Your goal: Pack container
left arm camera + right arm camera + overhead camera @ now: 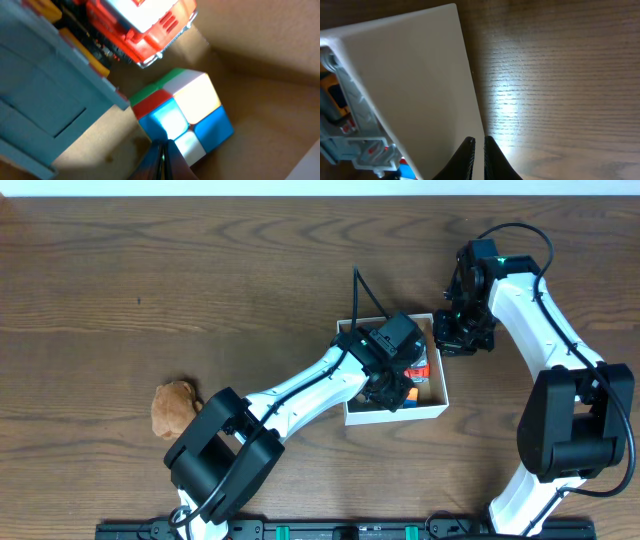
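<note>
The container [396, 415] is a small white-walled box at the table's middle. In the left wrist view its tan bottom [260, 115] holds a coloured puzzle cube [182, 112], a red toy truck [142, 27] and a grey-blue toy [45, 95]. My left gripper [392, 385] reaches down inside the box. Its fingers [162, 160] are shut with nothing between them, tips right at the cube's near edge. My right gripper [450, 338] is at the box's right wall. Its fingers [480, 150] are shut just outside the white wall [420, 75].
A brown plush toy [174, 409] lies on the wooden table far left of the box. Bare wood [560, 75] lies to the right of the box. A black cable [358, 295] rises behind the box.
</note>
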Motion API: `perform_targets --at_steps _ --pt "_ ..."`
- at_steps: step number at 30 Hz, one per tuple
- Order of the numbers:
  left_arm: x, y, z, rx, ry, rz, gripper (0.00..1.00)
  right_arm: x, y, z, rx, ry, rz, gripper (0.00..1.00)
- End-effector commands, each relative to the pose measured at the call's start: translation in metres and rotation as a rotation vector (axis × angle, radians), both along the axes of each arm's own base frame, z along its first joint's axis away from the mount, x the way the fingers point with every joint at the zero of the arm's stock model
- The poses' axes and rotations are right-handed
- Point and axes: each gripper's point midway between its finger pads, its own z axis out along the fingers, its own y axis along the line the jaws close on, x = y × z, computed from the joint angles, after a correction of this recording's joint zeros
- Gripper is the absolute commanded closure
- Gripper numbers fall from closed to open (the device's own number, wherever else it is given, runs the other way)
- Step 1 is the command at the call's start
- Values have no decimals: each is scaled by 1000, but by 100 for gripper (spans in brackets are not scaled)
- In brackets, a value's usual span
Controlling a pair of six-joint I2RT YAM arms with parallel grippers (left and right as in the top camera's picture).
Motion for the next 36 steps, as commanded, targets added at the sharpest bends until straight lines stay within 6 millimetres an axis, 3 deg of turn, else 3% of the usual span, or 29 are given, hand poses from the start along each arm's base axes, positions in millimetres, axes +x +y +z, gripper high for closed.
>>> perform_targets --at_steps 1,11,28,36 --pt "-1 -4 -5 -13 15 0 94 -1 7 -3 16 13 -30 90" --pt "2 -23 5 -110 4 -22 94 4 38 5 205 5 -45 87" --pt "8 -29 8 -137 -21 -23 94 14 18 4 195 -22 -96 86" --pt "10 -32 10 -150 -50 -56 94 16 32 14 337 -28 -88 85"
